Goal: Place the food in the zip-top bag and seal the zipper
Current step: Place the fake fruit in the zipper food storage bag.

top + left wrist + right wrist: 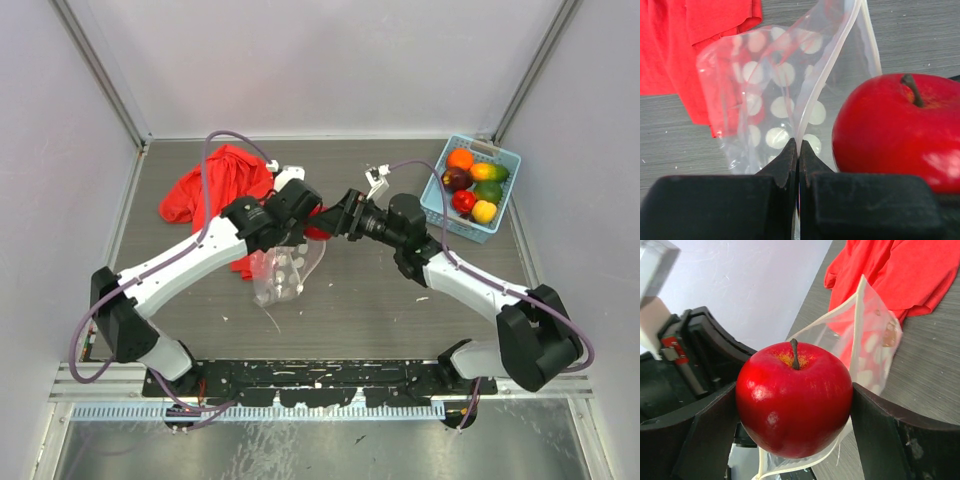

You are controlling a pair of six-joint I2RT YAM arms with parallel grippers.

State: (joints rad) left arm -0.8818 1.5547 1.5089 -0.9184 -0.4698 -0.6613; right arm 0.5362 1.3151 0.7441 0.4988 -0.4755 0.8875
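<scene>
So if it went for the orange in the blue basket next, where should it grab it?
Probably around the orange at its widest part, coming straight down from above. It is round, so any pair of opposite sides works, but the basket wall and the purple fruit crowd it sideways.

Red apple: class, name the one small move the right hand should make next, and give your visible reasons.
Probably ease the right hand forward to carry the red apple into the mouth of the zip-top bag. The apple sits gripped just outside the opening, while the left hand, shut on one edge, holds that mouth open.
</scene>
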